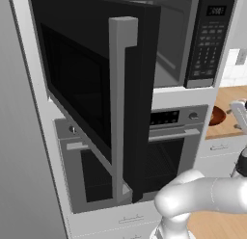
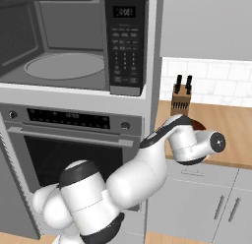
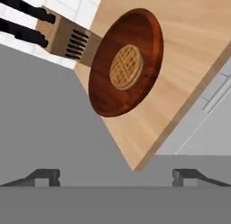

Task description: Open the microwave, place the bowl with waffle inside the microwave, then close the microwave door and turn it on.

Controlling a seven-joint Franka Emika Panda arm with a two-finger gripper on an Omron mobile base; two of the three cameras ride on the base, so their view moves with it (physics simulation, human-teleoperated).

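The bowl (image 3: 125, 63) sits on the wooden counter (image 3: 189, 51), reddish-brown, with one round waffle (image 3: 126, 67) lying flat at its centre. It stands close to the tall oven cabinet's side and just beside a knife block (image 3: 67, 38), whose dark handles point away toward the tiled wall. From the left base view only a sliver of the bowl (image 1: 217, 115) shows past the cabinet column.

The gripper (image 3: 116, 175) is spread wide and holds nothing; its two dark fingertips (image 3: 45, 175) stand apart, the bowl ahead of them and not yet between them.

The microwave (image 2: 74, 41) is open, its turntable plate visible inside. The microwave door (image 1: 91, 88) is swung far out, its tall silver handle (image 1: 120, 108) standing well into the room above the oven (image 2: 69, 135).

Risks noted:
- The bowl's rim is low and flared; a pinch on one side could tip it and slide the waffle out.
- The knife block is close enough that a finger could strike it on approach.
- The bowl's nearness to the cabinet's side means a nudge could push it against the panel.
- Carrying the bowl back, the arm must clear the projecting door; a clip there could swing it partly closed. How much clearance remains I cannot judge from these angles.
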